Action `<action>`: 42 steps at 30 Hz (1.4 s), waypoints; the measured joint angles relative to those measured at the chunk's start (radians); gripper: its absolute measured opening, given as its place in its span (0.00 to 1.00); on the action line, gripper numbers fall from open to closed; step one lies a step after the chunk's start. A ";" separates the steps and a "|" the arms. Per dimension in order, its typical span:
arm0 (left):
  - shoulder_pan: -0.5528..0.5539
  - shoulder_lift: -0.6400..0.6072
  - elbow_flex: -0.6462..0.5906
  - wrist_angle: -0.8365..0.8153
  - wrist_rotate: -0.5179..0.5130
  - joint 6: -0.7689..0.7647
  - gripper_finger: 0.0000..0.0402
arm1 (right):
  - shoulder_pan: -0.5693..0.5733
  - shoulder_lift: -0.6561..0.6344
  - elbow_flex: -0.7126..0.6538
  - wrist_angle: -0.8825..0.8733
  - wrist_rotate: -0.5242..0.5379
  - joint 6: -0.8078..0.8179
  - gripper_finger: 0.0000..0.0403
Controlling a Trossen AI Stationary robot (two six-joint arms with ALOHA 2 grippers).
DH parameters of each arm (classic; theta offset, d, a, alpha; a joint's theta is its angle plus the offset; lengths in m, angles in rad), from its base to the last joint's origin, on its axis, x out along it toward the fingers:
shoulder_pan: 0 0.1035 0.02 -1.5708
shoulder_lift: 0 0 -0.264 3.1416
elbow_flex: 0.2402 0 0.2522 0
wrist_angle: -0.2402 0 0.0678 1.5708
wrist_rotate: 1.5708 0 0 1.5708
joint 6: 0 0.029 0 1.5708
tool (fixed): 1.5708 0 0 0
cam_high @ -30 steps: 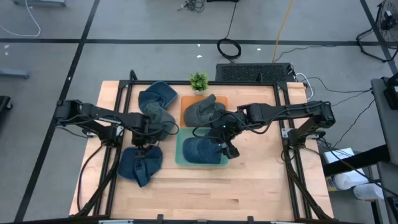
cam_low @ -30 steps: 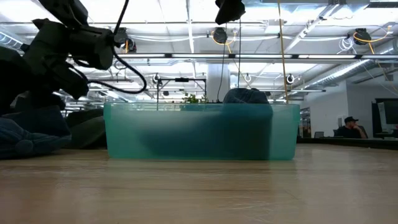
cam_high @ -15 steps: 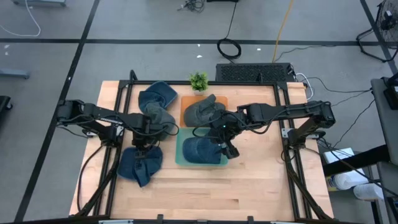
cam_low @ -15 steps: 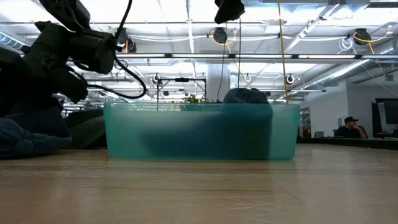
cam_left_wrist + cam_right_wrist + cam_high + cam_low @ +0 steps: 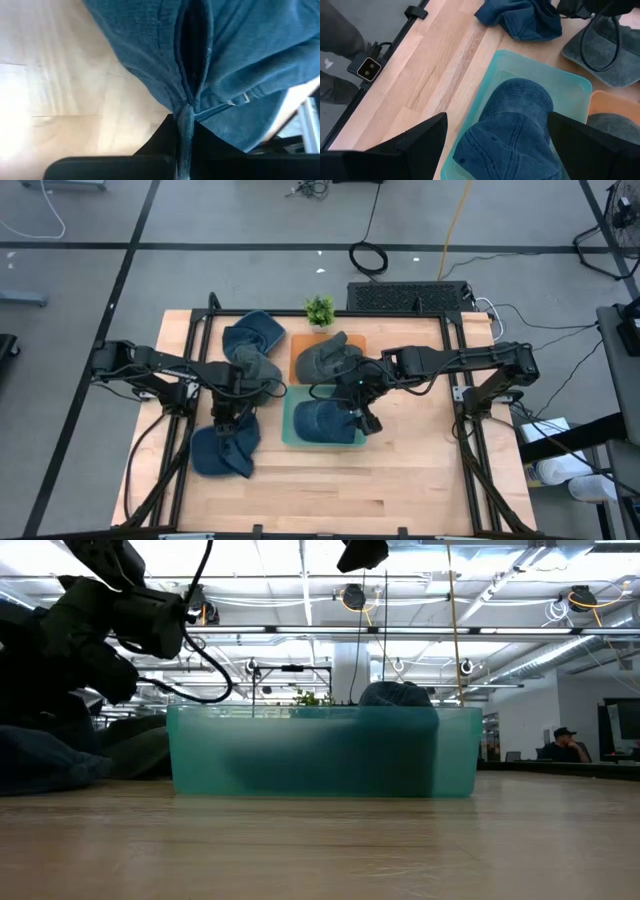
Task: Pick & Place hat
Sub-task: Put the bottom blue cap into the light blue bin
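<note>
The left pincer (image 5: 222, 423) is clamped on a fold of the blue hat (image 5: 222, 452) lying near-left on the surface (image 5: 420, 480), left of the teal bin (image 5: 290, 435), where the right pincer (image 5: 362, 420) hangs spread apart.

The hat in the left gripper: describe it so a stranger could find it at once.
On the wooden table, look left of the teal bin, near the front edge. The blue denim hat lies there with the left gripper shut on its fabric. Unlike the hats in the bins, it sits on bare wood, in no bin.
</note>
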 joint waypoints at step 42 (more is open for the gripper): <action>-0.052 -0.127 0.936 -0.444 -0.791 0.139 0.02 | -0.085 -0.115 0.000 0.594 -0.054 1.277 0.82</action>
